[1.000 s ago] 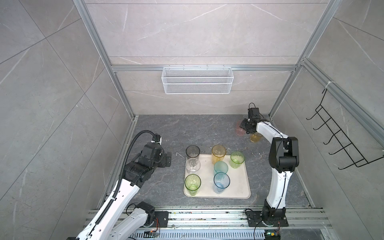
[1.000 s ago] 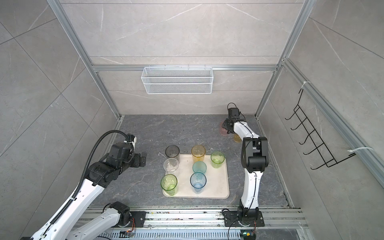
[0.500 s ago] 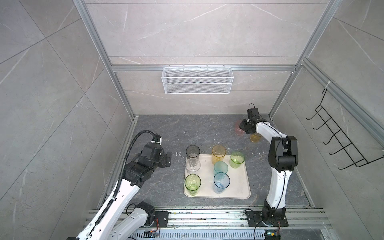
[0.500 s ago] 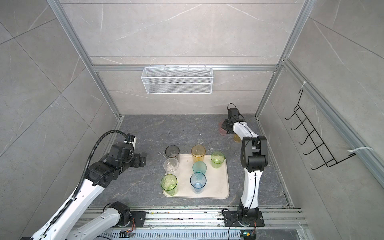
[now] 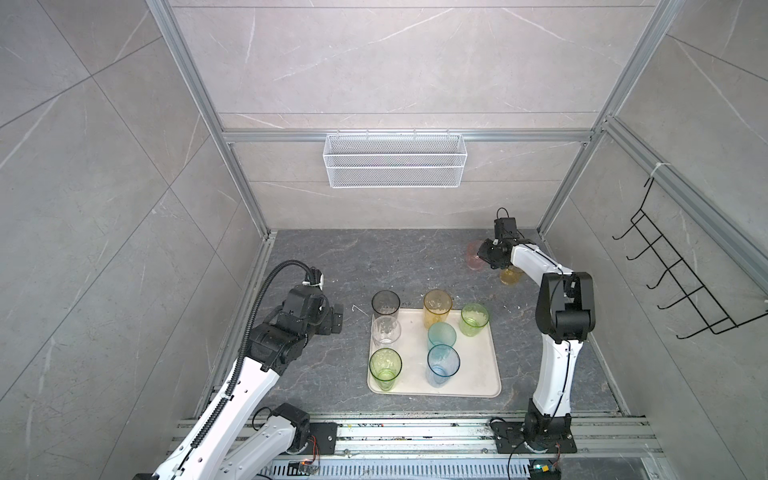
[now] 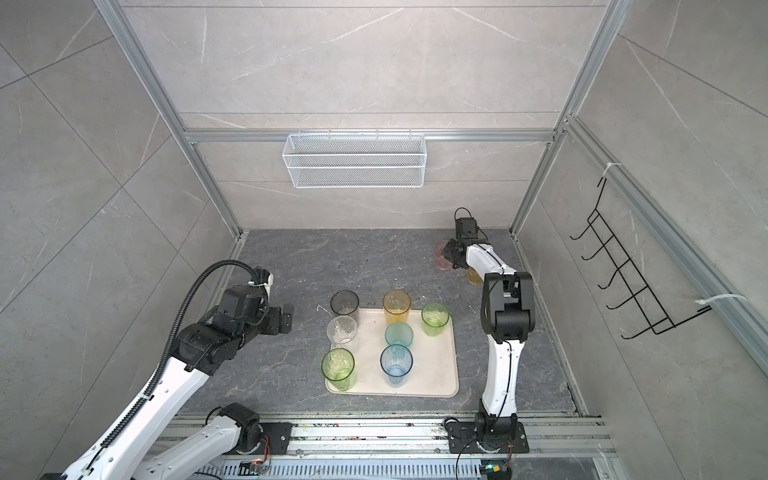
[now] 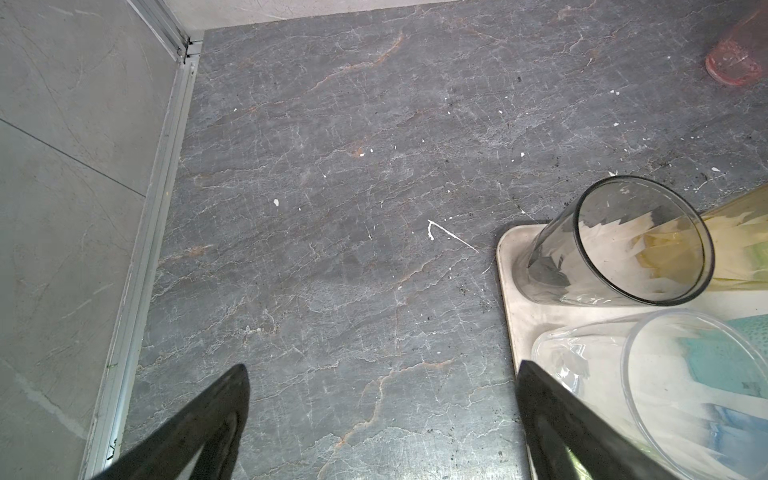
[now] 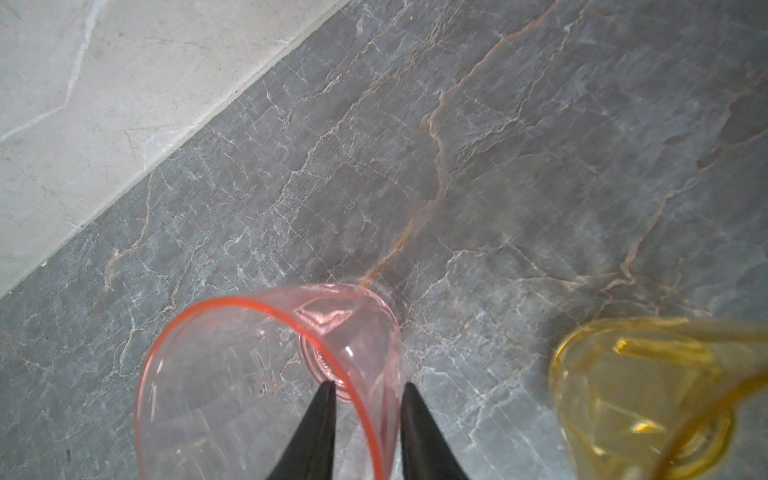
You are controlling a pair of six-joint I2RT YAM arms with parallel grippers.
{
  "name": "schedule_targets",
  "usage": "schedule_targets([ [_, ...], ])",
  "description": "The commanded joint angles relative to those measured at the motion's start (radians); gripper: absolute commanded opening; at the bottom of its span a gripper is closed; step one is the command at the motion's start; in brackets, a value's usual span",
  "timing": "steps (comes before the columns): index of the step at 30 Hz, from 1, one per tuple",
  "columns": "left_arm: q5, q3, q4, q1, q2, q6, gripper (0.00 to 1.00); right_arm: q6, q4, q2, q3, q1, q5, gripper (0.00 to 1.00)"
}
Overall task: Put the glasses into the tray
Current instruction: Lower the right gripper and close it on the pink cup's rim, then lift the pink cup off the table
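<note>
Now tighter: right gripper (image 8: 368,386), pink glass (image 8: 249,374)

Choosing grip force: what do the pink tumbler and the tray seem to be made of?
Pink tumbler: see-through, glossy and thin-walled, with sharp highlights. It could be glass or clear plastic; the look leaves that open.
Tray: opaque cream with a matt finish and a moulded, rounded rim, so probably plastic.
</note>
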Motion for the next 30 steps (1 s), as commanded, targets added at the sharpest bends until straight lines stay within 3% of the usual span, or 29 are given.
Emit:
schedule_targets([
  [1, -0.018, 0.006, 0.008, 0.002, 0.002, -0.005, 1.0, -0.001, 0.007, -0.005, -0.023, -0.002, -0.014, 0.28],
  [9, -0.017, 0.004, 0.005, 0.002, -0.004, -0.008, 1.0, -0.011, 0.012, -0.041, -0.047, -0.002, -0.014, 0.24],
  [16, -0.012, 0.003, 0.005, 0.002, -0.007, -0.01, 1.0, -0.028, 0.017, -0.071, -0.076, -0.002, -0.02, 0.08],
  [22, -0.011, 0.003, 0.005, 0.002, -0.008, -0.013, 1.0, -0.039, 0.039, -0.141, -0.134, -0.003, -0.019, 0.01],
  [30, -0.01, 0.003, 0.006, 0.002, -0.009, -0.013, 1.0, -0.073, 0.023, -0.271, -0.21, -0.001, -0.012, 0.0],
])
